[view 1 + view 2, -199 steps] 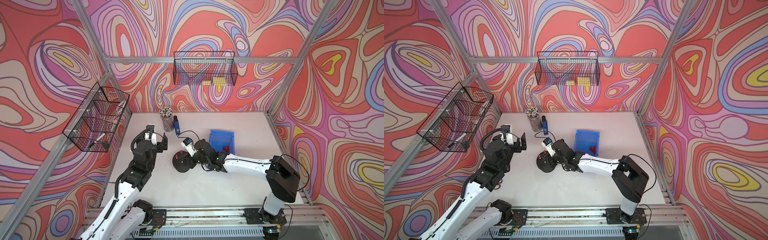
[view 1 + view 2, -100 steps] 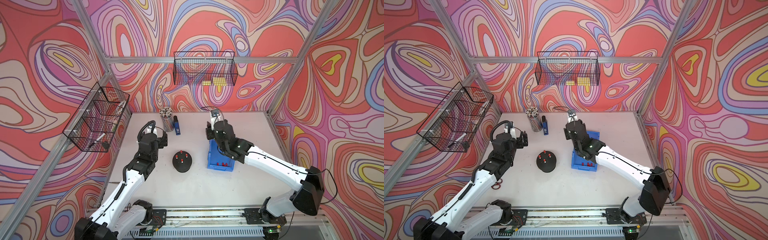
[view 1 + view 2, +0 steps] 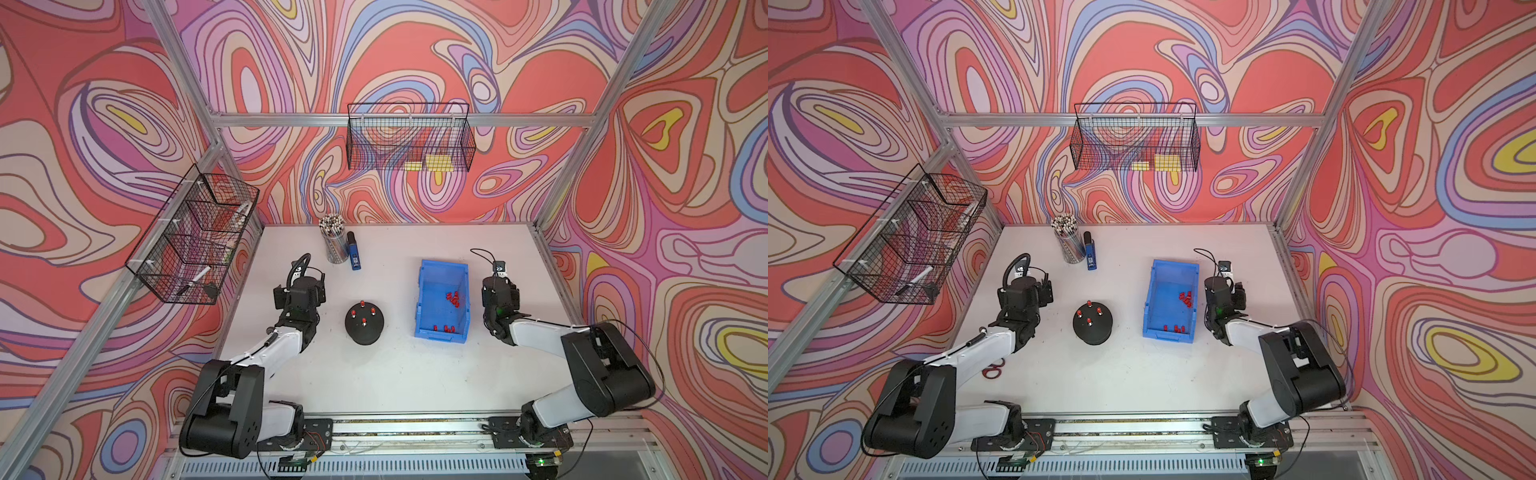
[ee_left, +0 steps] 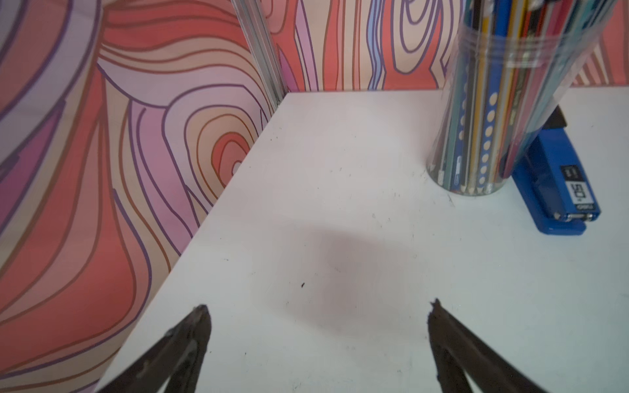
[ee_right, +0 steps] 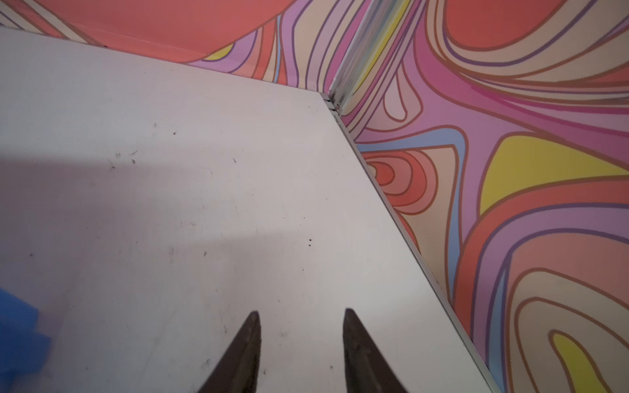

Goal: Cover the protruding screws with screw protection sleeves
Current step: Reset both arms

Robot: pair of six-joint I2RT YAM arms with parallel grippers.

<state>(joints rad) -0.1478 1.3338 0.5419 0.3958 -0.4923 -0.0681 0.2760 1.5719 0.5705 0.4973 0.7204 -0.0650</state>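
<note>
A black dome base (image 3: 364, 322) (image 3: 1093, 324) stands mid-table. Each of the protruding screws on it wears a red screw protection sleeve (image 3: 364, 321) (image 3: 1089, 303); bare metal shows below the sleeves. More loose sleeves (image 3: 454, 298) (image 3: 1185, 298) lie in the blue bin (image 3: 428, 291) (image 3: 1156, 291). My left gripper (image 4: 319, 306) is open and empty over bare table, and its wrist (image 3: 305, 293) sits left of the dome. My right gripper (image 5: 302, 311) is open with nothing between its fingers; its wrist (image 3: 500, 291) sits right of the bin.
A clear cup of pencils (image 3: 333, 243) (image 4: 490, 119) and a blue stapler (image 3: 353, 255) (image 4: 558, 183) stand at the back. Red scissors (image 3: 994, 369) lie by the left arm. Wire baskets (image 3: 409, 139) (image 3: 195, 245) hang on the walls. The table's right edge (image 5: 391, 204) runs close to the right gripper.
My right gripper left the dome, passed over the blue bin and drew back to the bin's right side, its jaws opening wider. The left arm has pulled back a little.
</note>
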